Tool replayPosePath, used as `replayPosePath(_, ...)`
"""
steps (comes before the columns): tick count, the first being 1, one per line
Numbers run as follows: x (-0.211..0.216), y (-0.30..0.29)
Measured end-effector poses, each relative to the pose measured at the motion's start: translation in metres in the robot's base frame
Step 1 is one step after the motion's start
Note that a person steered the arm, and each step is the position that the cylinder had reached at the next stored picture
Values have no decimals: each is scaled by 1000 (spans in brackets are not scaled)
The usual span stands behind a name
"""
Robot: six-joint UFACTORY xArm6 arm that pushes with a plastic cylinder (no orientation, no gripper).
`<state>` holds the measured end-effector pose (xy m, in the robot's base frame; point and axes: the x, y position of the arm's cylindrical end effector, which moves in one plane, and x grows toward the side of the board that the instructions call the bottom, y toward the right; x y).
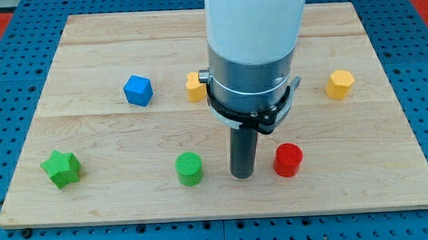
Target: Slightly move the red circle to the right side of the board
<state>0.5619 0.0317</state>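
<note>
The red circle (288, 159) is a short red cylinder on the wooden board (116, 204), low and right of centre. My tip (243, 175) rests on the board just to the red circle's left, a small gap apart. A green circle (189, 169) stands to the tip's left. The arm's white and grey body fills the view's top centre and hides part of the board behind it.
A green star (61, 168) lies at the lower left. A blue cube (137, 90) sits at the upper left. A yellow block (194, 86) is half hidden behind the arm. A yellow hexagon (339, 83) sits at the upper right.
</note>
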Motion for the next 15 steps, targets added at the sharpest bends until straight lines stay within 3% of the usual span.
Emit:
replayPosePath(3, 4, 53)
replayPosePath(5, 24, 53)
replayPosePath(15, 17, 51)
